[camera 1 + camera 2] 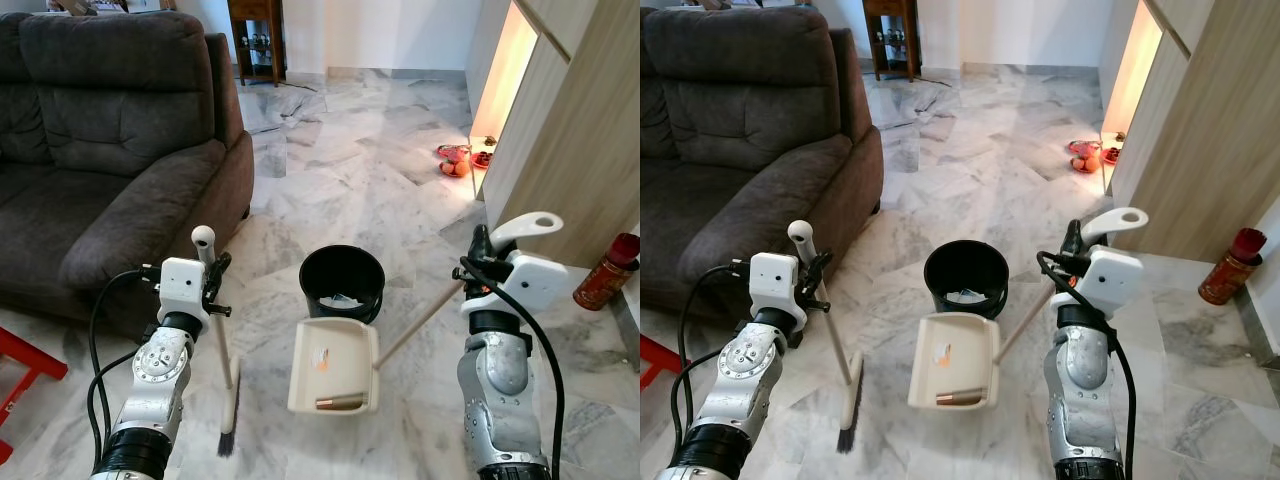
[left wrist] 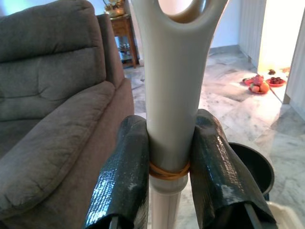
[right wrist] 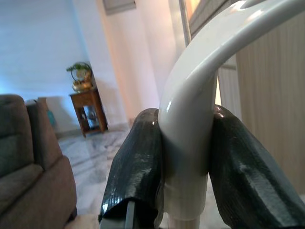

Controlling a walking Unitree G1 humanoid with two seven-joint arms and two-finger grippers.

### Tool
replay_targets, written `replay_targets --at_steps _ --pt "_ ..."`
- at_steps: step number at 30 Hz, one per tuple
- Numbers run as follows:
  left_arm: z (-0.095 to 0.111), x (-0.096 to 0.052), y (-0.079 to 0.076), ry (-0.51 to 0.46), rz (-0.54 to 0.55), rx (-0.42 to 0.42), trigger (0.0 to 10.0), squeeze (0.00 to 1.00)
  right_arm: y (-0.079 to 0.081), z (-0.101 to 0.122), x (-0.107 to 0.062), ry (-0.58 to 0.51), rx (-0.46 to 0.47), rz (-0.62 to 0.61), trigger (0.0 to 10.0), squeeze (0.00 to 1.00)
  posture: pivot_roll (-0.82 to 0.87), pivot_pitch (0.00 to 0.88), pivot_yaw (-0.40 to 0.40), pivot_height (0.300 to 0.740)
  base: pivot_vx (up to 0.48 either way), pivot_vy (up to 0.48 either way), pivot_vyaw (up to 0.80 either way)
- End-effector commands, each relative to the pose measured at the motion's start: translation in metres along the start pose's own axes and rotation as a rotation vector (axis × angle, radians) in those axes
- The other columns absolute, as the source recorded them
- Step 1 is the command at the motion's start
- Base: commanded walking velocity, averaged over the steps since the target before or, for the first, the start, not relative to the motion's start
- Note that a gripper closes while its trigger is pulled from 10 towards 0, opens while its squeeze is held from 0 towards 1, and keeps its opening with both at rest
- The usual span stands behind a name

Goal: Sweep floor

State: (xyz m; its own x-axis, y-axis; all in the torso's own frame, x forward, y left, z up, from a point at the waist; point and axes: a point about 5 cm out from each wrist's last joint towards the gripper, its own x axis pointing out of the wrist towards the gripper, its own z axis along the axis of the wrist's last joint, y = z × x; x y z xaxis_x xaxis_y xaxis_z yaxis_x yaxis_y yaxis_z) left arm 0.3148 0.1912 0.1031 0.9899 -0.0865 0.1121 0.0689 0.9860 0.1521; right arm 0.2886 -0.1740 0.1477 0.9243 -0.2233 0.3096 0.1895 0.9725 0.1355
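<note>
Broom (image 1: pixel 222 370) is standing lower left of centre, bristles touching the marble floor (image 1: pixel 340 170), with the left gripper (image 2: pixel 162 176) pinching its grey handle between both fingers. Right gripper (image 3: pixel 186 162) is clamping the white handle of the cream dustpan (image 1: pixel 333 365), which is held up at lower centre just in front of the black bucket (image 1: pixel 342 280).

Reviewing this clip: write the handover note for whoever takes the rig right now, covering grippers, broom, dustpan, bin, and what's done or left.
Left gripper: shut on the broom handle near its top; bristles are down on the marble floor beside the sofa.
Right gripper: shut on the dustpan handle; the dustpan is held tilted, right in front of the black bin.
Done: something brownish lies at the pan's lower edge; some light bits are in the bin.
Left: probably tip the pan into the bin, then sweep on.
</note>
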Motion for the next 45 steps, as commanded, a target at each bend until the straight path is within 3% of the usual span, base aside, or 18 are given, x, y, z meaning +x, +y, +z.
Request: replay_targets --at_steps 1,10,20,45 --pt "0.006 0.001 0.003 -0.039 0.005 0.028 10.0 0.0 0.005 0.016 0.003 -0.068 0.019 0.014 10.0 0.0 0.02 0.0 0.043 0.74 0.0 0.0 0.0" --pt "0.004 0.0 0.003 -0.041 0.015 0.033 10.0 0.0 0.002 0.046 -0.001 -0.145 0.03 0.012 10.0 0.0 0.01 0.0 0.041 0.74 0.0 0.0 0.0" --pt "0.003 -0.006 0.01 -0.06 0.037 0.033 10.0 0.0 0.012 0.068 0.01 -0.226 0.077 0.013 10.0 0.0 0.02 0.0 0.04 0.74 0.0 0.0 0.0" --pt "0.006 -0.007 0.006 -0.086 0.043 0.038 10.0 0.0 0.021 0.066 0.015 -0.221 0.094 0.034 10.0 0.0 0.02 0.0 0.039 0.74 0.064 0.0 0.0"
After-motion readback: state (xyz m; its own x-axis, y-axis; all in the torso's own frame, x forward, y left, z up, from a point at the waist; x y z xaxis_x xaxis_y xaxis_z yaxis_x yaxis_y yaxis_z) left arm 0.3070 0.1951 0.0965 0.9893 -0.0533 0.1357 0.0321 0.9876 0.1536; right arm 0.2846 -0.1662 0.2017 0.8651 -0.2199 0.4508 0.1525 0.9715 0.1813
